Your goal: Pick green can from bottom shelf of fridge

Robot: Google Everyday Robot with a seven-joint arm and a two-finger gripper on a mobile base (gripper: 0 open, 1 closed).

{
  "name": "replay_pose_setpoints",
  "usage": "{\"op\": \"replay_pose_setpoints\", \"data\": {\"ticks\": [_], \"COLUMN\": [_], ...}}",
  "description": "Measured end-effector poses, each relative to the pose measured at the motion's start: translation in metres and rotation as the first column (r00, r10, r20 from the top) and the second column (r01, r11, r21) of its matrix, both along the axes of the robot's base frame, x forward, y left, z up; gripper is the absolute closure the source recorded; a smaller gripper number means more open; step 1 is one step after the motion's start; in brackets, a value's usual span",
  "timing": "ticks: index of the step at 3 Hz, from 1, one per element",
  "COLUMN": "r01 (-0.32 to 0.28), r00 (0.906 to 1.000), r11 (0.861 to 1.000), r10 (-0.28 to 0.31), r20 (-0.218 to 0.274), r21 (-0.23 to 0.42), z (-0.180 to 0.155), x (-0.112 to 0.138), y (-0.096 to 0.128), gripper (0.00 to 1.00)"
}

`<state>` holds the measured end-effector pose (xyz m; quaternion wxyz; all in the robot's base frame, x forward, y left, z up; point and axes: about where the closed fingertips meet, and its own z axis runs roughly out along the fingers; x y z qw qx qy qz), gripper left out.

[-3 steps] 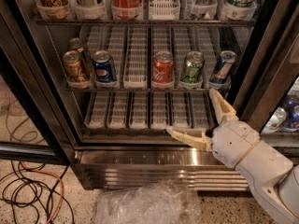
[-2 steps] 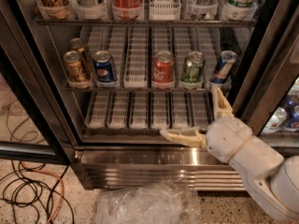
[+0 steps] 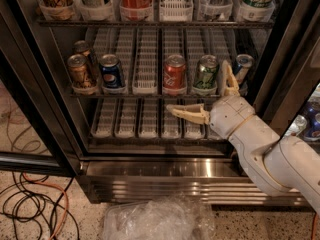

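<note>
The green can (image 3: 205,74) stands upright at the front of a white lane in the fridge (image 3: 30,99), between the red cola can (image 3: 175,73) and a blue-white can (image 3: 243,66). My gripper (image 3: 198,87) is open wide just in front of and below the green can. One finger (image 3: 184,113) points left under the can row and the other (image 3: 228,80) points up at the can's right side. Neither finger touches the can. The bottom shelf (image 3: 127,119), the lowest rack of white ribbed lanes, lies under the can row and shows no cans.
A brown can (image 3: 80,73) and a blue cola can (image 3: 111,72) stand at the left of the same row. Cans stand in the rack above. The steel base panel (image 3: 150,176), crumpled clear plastic (image 3: 155,219) and floor cables (image 3: 30,204) lie below. The black door frame (image 3: 287,59) stands right.
My gripper has risen from the lowest rack's front edge and moved in toward the green can, so its open fingers now bracket the can's lower right side.
</note>
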<state>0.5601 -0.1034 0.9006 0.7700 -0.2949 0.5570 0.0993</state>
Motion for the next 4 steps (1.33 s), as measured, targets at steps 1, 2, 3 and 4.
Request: {"op": "replay_pose_setpoints", "data": {"ticks": [1,2,3,4], "r01": [0.0,0.0,0.0,-0.024], "r00": [1.0,1.0,1.0,0.9997], "r11": [1.0,1.0,1.0,1.0], "r10": [0.0,0.0,0.0,0.024], "r20": [0.0,0.0,0.0,-0.001], "r21": [0.0,0.0,0.0,-0.002], "z": [0.0,0.0,0.0,-0.0013], "x": [0.0,0.0,0.0,-0.0007], "y": [0.0,0.0001,0.0001,0.0058], "gripper": [0.0,0.1,0.15,0.02]}}
